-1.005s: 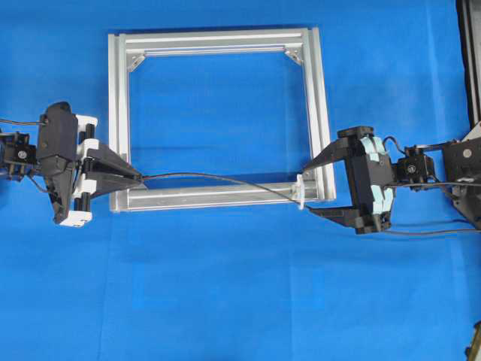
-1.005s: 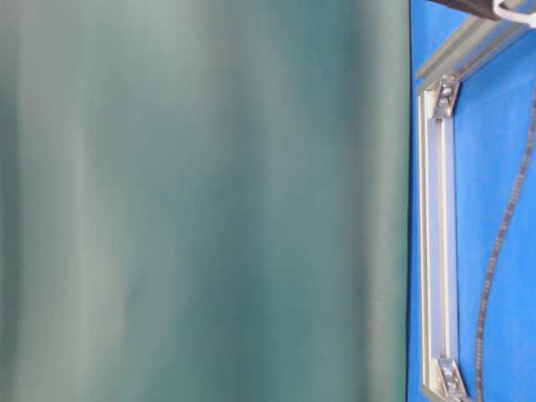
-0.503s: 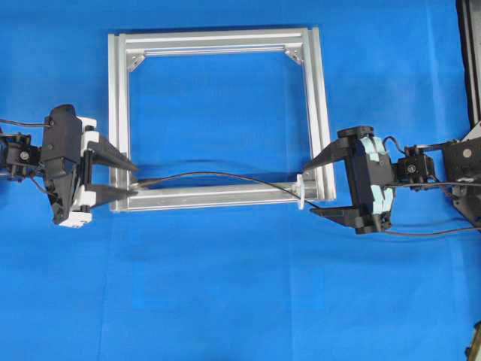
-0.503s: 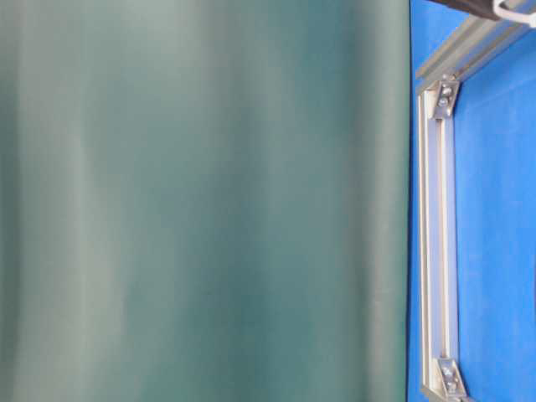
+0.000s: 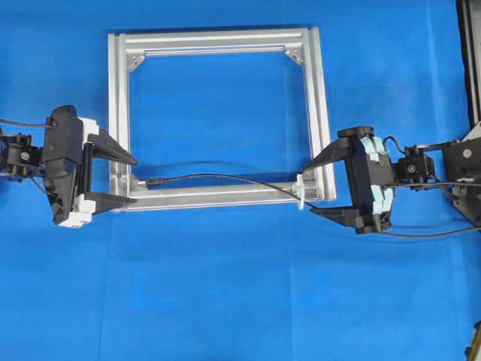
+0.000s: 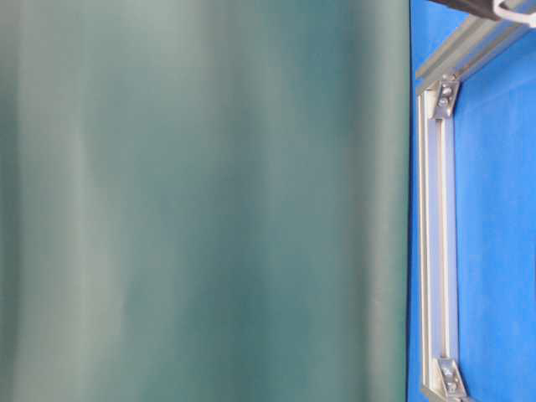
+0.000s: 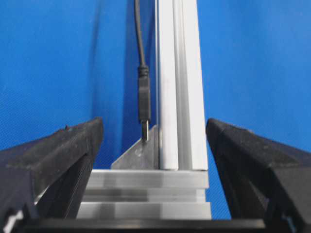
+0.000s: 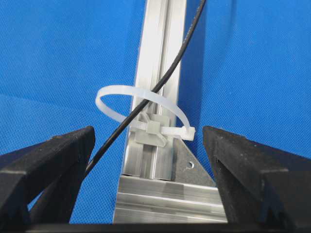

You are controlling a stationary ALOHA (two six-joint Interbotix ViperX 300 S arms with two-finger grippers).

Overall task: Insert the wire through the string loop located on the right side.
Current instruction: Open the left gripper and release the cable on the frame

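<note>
From my seat the blue surface (image 5: 225, 301) fills most of the overhead view, with the silver frame (image 5: 118, 113) lying flat on it. Left gripper (image 5: 125, 180) sits at the frame's lower-left corner, jaws wide and holding nothing. Right gripper (image 5: 312, 188) is at the lower-right corner, jaws wide too. The wire (image 5: 225, 178) runs along the bottom rail and passes through the string loop (image 8: 141, 109); its plug tip (image 7: 144, 109) rests by the left corner bracket (image 7: 138, 155).

Both arms are black, each ending in a claw with wedge-shaped fingers. The left claw (image 5: 113, 179) carries white plastic parts; the right claw (image 5: 314, 187) shows pale teal pads, with thin black cables trailing behind.
</note>
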